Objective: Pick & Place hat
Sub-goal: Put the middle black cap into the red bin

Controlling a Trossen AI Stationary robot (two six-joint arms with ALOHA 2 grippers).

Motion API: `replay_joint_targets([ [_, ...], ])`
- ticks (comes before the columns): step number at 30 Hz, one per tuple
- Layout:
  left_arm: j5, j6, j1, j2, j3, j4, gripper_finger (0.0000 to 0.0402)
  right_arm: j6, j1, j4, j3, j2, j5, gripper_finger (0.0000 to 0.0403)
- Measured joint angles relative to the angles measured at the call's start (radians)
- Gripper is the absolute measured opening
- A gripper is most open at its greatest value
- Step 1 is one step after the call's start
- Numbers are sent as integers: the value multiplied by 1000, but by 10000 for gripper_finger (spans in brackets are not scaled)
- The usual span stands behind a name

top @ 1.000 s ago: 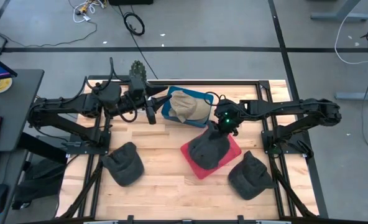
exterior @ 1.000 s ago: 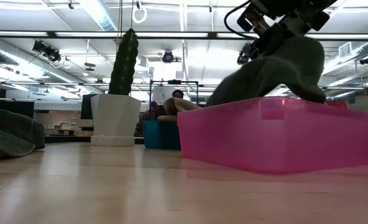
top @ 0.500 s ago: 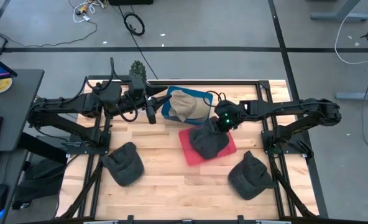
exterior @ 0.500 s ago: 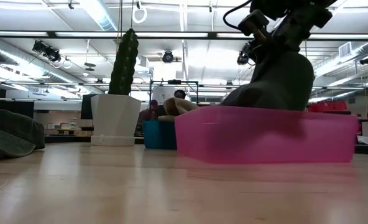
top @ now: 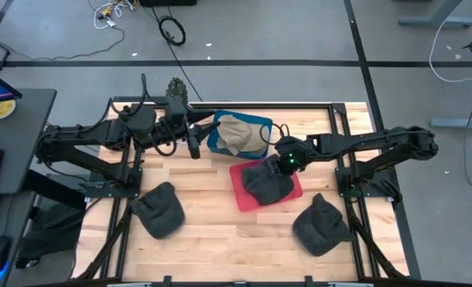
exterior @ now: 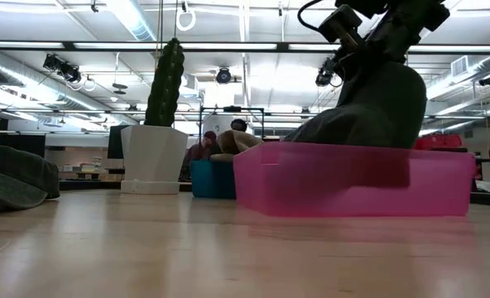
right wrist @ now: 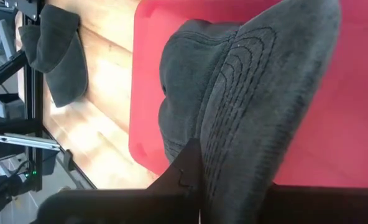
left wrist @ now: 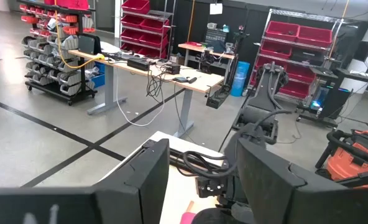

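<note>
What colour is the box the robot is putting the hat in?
Pink-red. The box shows best in the low view.

Right gripper (top: 285, 163) lowered grey hat (top: 266, 180) into pink bin (top: 245, 196); bin shifted left.

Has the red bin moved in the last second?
Yes. In the high view the red bin slid toward the blue bin, now nearly touching it.

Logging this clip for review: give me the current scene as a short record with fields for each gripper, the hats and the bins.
right gripper: shut on dark hat, over the red bin
left gripper: open, empty, waiting beside the blue bin
tan hat: in the blue bin
loose dark hats: two on the table, front left and front right
</note>
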Motion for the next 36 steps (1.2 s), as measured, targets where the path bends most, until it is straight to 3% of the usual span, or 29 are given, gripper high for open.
replay_joint_targets([
  [9, 0, 0, 0, 0, 0, 0, 190, 119, 27, 99, 0, 0, 46, 9],
  [27, 0, -5, 0, 0, 0, 1, 190, 143, 72, 236, 1, 145, 69, 10],
  [32, 0, -6, 0, 0, 0, 1, 190, 139, 73, 201, 1, 146, 96, 27],
  [36, 0, -6, 0, 0, 0, 1, 190, 136, 72, 197, 1, 146, 78, 65],
])
